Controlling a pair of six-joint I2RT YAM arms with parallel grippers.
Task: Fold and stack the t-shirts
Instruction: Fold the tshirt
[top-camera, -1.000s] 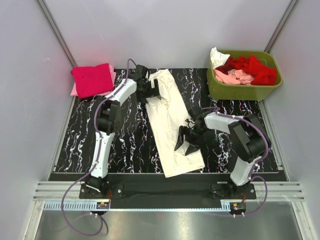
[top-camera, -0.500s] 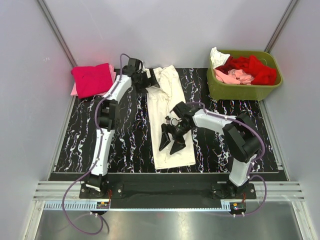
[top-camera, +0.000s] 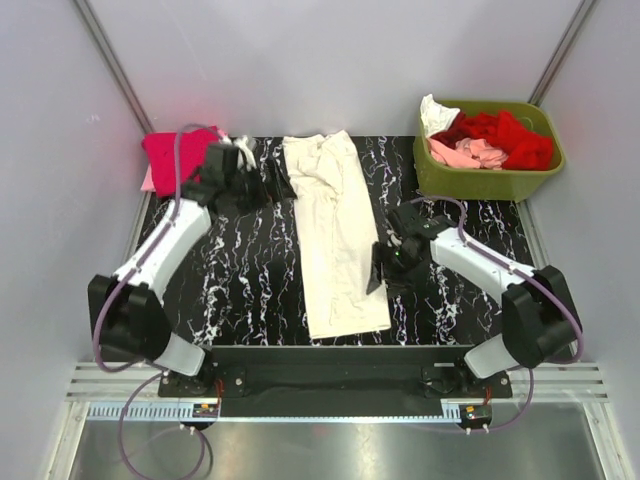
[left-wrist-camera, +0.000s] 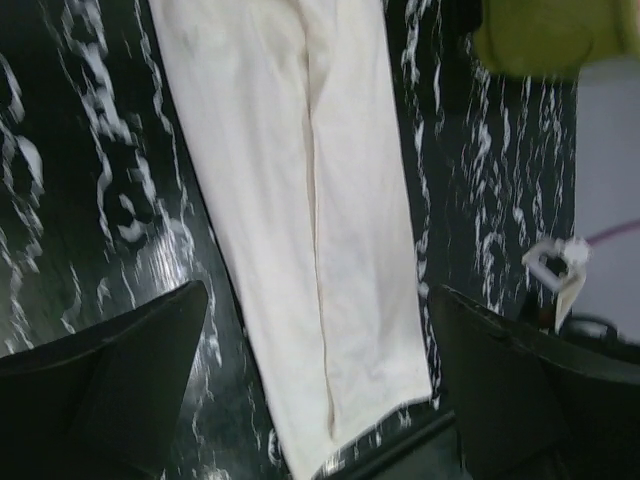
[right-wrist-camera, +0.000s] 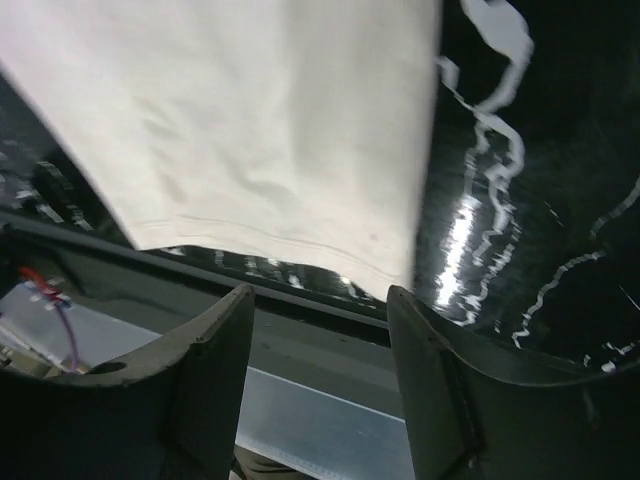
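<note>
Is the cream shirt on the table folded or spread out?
Folded lengthwise: the cream shirt lies as a long narrow strip, an overlapped edge running down its middle.

No legible text, label, brand or number anywhere in these views.

Black white-veined marble tabletop (top-camera: 250, 290); plain grey walls (top-camera: 330, 60); metal rail (top-camera: 330, 385).
</note>
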